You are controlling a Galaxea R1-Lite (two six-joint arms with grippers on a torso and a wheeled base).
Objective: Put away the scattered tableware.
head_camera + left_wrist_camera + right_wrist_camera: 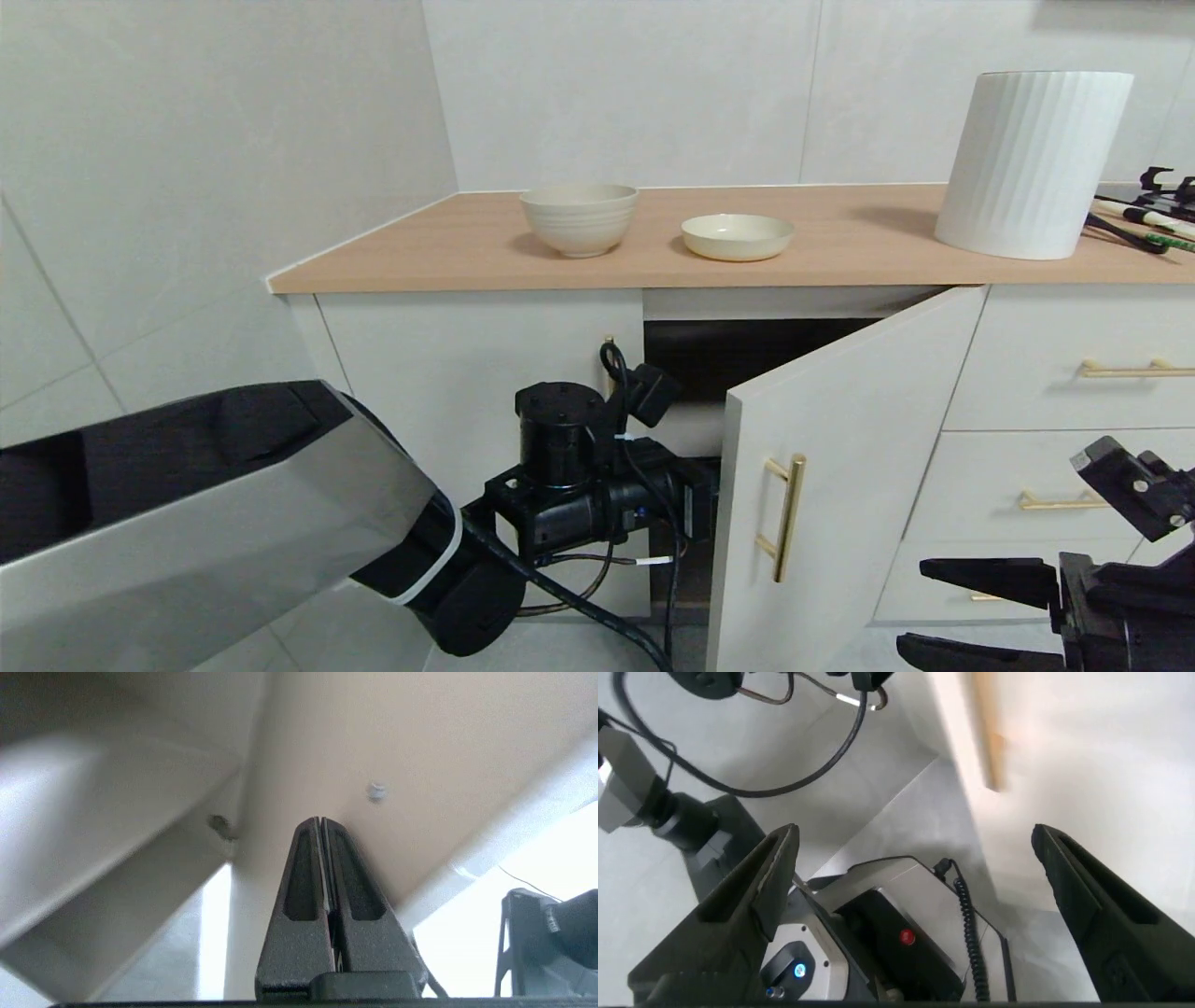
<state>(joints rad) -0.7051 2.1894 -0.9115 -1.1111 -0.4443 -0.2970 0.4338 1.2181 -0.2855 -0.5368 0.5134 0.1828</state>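
Left gripper (320, 826): closed tight, inside cabinet (467, 355).
Right gripper (913, 604): spread wide, empty.
Bowl (579, 217), dish (737, 235): on counter (840, 257), above both grippers.
Blocking: open door (840, 448) between grippers.
Nearby: ribbed canister (1032, 163) above right gripper.

No text, number or sign can be read. A small white tag (653, 561) is wrapped on a cable (597, 560) just beside the open cabinet door (840, 485), on its hinge-free edge side, and any print on the tag is too small to tell
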